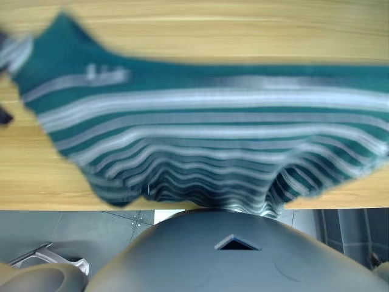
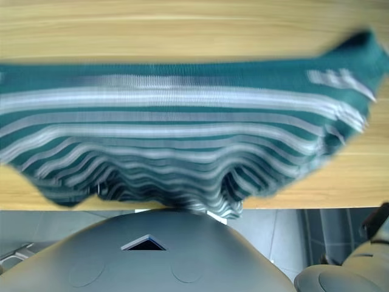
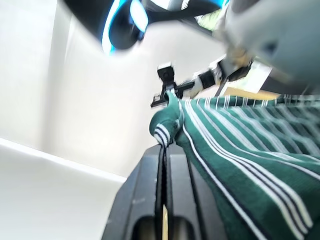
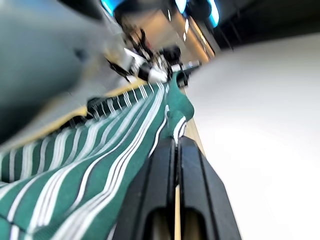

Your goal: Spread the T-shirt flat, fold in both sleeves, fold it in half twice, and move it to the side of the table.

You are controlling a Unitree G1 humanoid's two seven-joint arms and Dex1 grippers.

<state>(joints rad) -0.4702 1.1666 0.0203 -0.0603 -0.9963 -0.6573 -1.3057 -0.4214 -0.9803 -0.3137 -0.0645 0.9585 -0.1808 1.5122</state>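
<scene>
The green T-shirt (image 1: 200, 134) with white stripes hangs stretched sideways over the wooden table (image 1: 200, 30); its lower edge sags in folds near the table's front edge. In the left wrist view my left gripper (image 3: 164, 149) is shut on a bunched striped corner of the T-shirt (image 3: 167, 125). In the right wrist view my right gripper (image 4: 175, 142) is shut on the opposite corner of the T-shirt (image 4: 175, 112). The cloth runs taut between the two. Each wrist view also shows the other arm's gripper far off at the cloth's other end.
The table's front edge (image 1: 55, 208) runs across the eye views, with grey floor (image 1: 91, 225) below it. Bare wood lies beyond the shirt at the far side of the table (image 2: 182, 24).
</scene>
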